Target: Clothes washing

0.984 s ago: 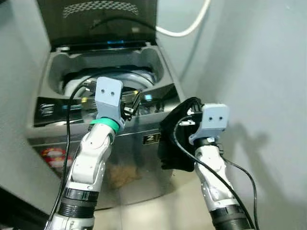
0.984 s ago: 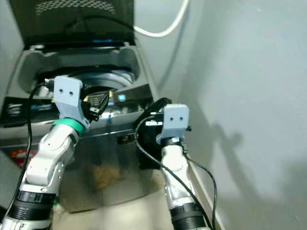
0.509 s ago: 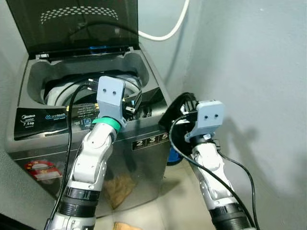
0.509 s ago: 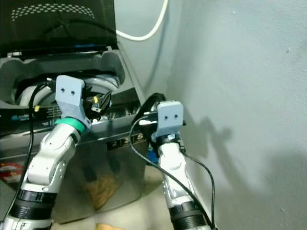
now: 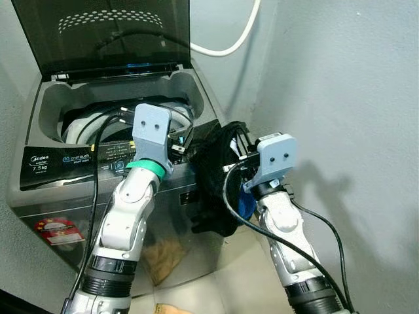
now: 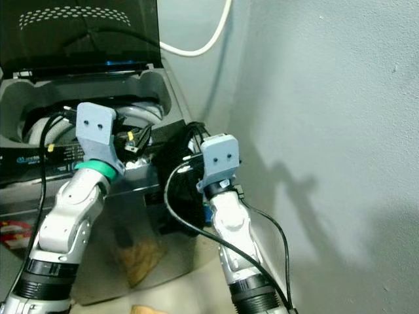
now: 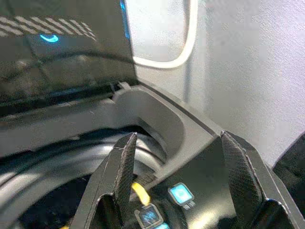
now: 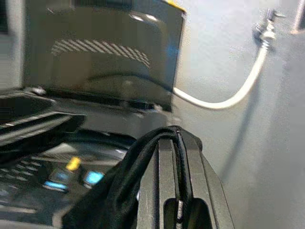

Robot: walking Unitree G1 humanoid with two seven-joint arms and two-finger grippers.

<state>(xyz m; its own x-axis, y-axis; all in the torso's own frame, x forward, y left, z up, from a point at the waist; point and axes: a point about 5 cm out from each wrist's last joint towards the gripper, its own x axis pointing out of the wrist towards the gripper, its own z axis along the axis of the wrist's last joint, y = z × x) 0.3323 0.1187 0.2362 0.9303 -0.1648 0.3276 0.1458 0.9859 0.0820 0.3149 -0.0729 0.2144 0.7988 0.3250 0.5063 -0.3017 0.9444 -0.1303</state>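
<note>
1. The black garment [image 5: 215, 176] is hanging from the right gripper, in front of the washing machine's [image 5: 59, 196] front right corner.
2. The right gripper [image 8: 167, 143] is clamping that cloth, fingers pressed together with the fabric pinched between them.
3. The left gripper [image 7: 178, 167] is hovering over the drum opening [image 5: 78, 121] by the control panel [image 5: 65, 160], fingers spread wide and gripping nothing.
4. The dark lid [image 5: 105, 33] is standing raised, a white hose [image 5: 229, 46] curving on the wall behind.

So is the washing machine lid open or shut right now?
Open: the dark lid stands raised behind the washing machine, its drum exposed.
</note>
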